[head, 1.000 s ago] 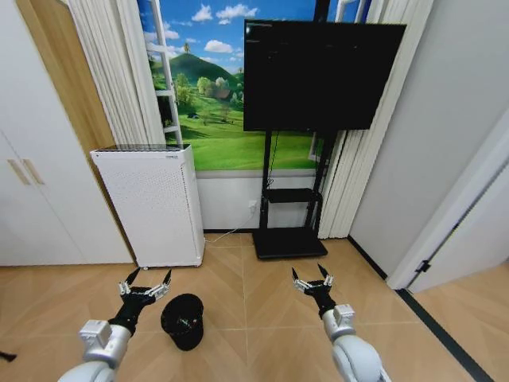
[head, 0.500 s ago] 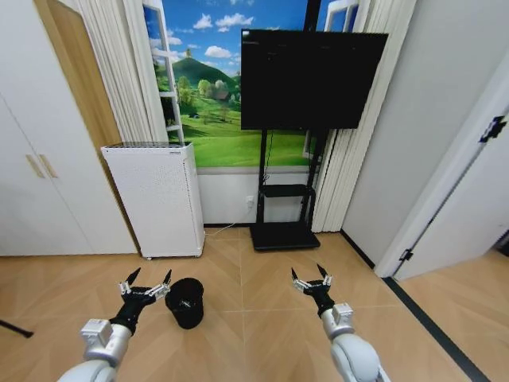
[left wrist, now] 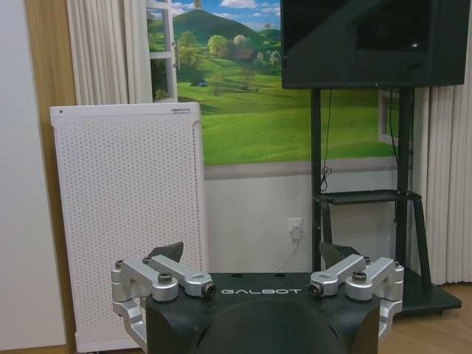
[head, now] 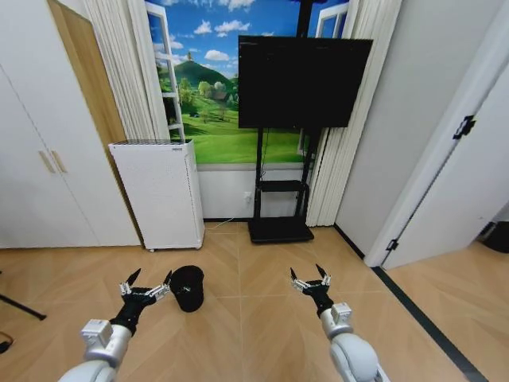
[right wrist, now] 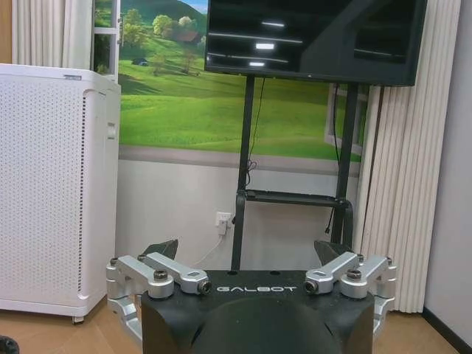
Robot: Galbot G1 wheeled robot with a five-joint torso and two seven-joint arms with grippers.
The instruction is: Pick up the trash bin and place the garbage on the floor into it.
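Here the trash bin (head: 188, 287) stands just beside the wide-spread left hand (head: 146, 280), seemingly apart.

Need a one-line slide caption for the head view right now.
Both tools, left tool and right tool, open above the floor; the trash bin stands beside the left tool, before the air purifier.

Looks like a home living rm or a staged mock-up of one: herringbone wood floor (head: 262, 334), white cupboard doors (head: 40, 159), curtains (head: 119, 72). Big TV (head: 302, 79) on a rolling stand, white air purifier (head: 159, 191), w/ a green-hills mural (head: 215, 119) in a fake window frame behind.
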